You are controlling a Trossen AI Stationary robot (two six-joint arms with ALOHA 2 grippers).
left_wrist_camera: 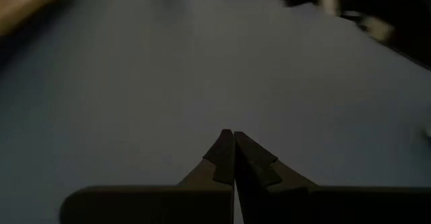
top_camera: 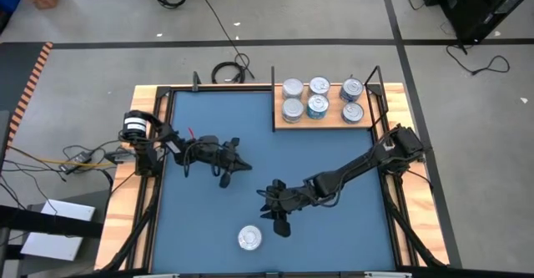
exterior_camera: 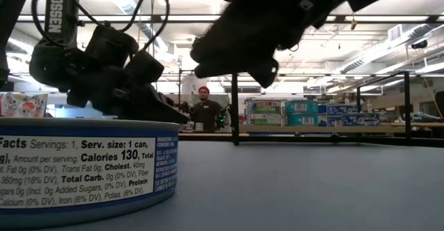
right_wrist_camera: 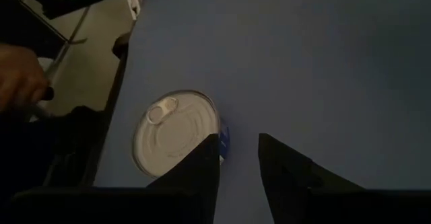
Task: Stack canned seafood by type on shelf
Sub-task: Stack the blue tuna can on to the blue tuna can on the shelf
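Observation:
One canned seafood tin (top_camera: pixel 249 238) with a silver lid stands on its base on the blue mat near the table's front edge; it also fills the low view's left foreground (exterior_camera: pixel 83 168). Several more tins (top_camera: pixel 319 97) stand on the light wooden shelf (top_camera: pixel 327 125) at the far right. My right gripper (top_camera: pixel 275 211) hovers open just beyond the lone tin (right_wrist_camera: pixel 176 133), with the tin off to one side of its fingers (right_wrist_camera: pixel 239 158) and nothing between them. My left gripper (top_camera: pixel 240 163) hangs shut over the mat's middle left (left_wrist_camera: pixel 234 150), away from every tin.
A black frame (top_camera: pixel 274 94) borders the mat and the shelf. In the right wrist view a person's hand (right_wrist_camera: pixel 20 79) shows past the mat's edge near the lone tin. A person (exterior_camera: pixel 206 109) stands in the room beyond the table.

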